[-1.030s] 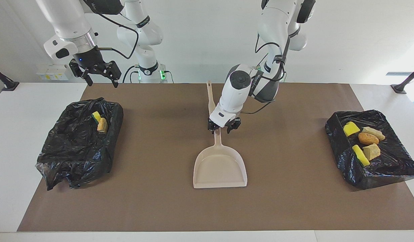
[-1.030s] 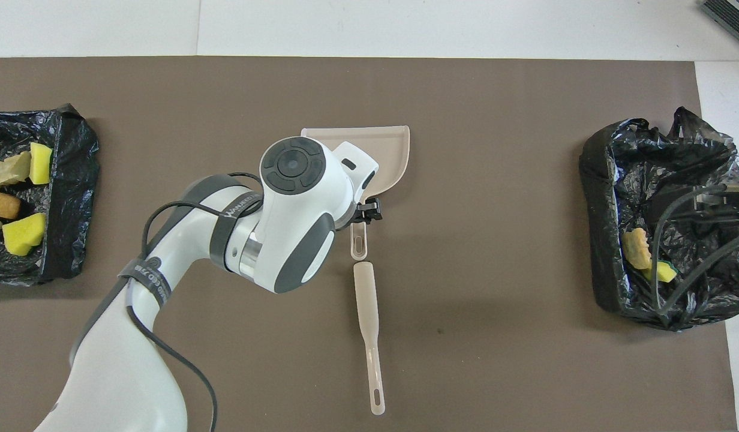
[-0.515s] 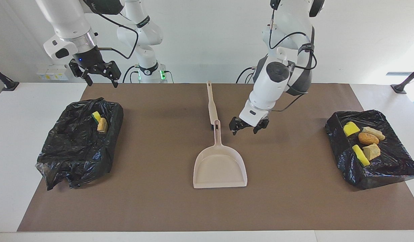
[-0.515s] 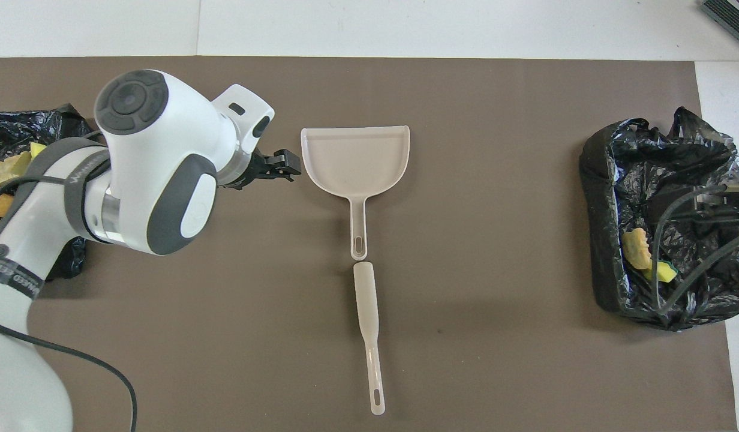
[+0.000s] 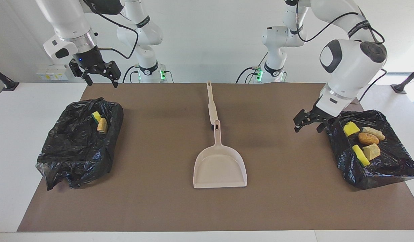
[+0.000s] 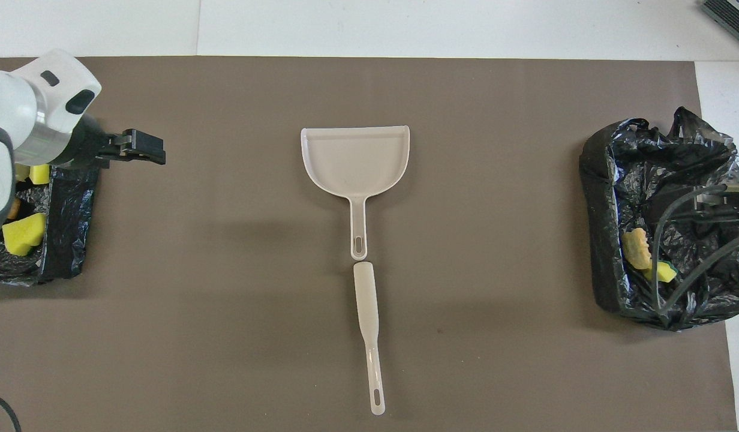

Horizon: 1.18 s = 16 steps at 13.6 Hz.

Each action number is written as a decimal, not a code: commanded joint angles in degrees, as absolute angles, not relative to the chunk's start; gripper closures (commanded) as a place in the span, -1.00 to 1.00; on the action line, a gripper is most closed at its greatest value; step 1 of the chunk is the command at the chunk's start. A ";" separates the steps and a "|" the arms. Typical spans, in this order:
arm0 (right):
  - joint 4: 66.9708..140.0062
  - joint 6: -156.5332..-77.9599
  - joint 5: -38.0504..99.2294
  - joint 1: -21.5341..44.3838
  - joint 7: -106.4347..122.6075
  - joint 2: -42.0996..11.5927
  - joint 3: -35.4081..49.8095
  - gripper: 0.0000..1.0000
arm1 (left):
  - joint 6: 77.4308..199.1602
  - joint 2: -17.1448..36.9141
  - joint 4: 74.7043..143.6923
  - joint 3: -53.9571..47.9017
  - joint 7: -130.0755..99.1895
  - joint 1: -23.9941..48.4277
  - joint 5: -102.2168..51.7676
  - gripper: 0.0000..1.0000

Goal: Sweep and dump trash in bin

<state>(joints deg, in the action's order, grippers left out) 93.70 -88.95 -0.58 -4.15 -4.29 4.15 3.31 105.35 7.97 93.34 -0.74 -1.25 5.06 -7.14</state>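
Note:
Several pieces of trash (image 5: 368, 138) lie on a black bag-covered tray (image 5: 391, 168) at the left arm's end: yellow sponges, tan chunks and an orange one. My left gripper (image 5: 307, 127) hangs open and empty over the mat just beside that tray, also seen from overhead (image 6: 150, 149). The black bag-lined bin (image 5: 76, 151) at the right arm's end holds a yellow-green sponge (image 5: 96, 116) and a tan chunk (image 5: 102, 125). My right gripper (image 5: 104, 83) waits open and empty above the bin. In the overhead view the right arm's cables show.
A beige dustpan (image 5: 220, 168) lies flat mid-table, its handle pointing toward the robots. A beige brush-like stick (image 5: 211, 104) lies in line with that handle, nearer the robots. Brown mat (image 5: 153, 201) covers the table between bin and tray.
My left gripper has left the dustpan's handle and swung across the mat to the tray with the trash. Dustpan, stick and right arm have not moved.

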 commanded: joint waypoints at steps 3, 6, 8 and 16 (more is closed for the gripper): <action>93.87 -88.59 0.18 -4.75 -2.72 4.66 3.43 -1.00 | 95.37 -0.95 94.57 -1.14 5.62 1.15 -4.04 -1.00; 93.87 -88.59 0.17 -4.75 -2.72 4.66 3.43 -1.00 | 91.24 -2.37 93.17 -1.14 5.98 1.05 -2.82 -1.00; 93.87 -88.59 0.18 -4.75 -2.72 4.66 3.43 -1.00 | 90.79 -2.46 93.16 -1.23 6.06 1.14 -2.20 -1.00; 93.87 -88.59 0.18 -4.75 -2.72 4.66 3.43 -1.00 | 85.34 -3.25 91.41 -1.23 5.19 1.23 -2.20 -1.00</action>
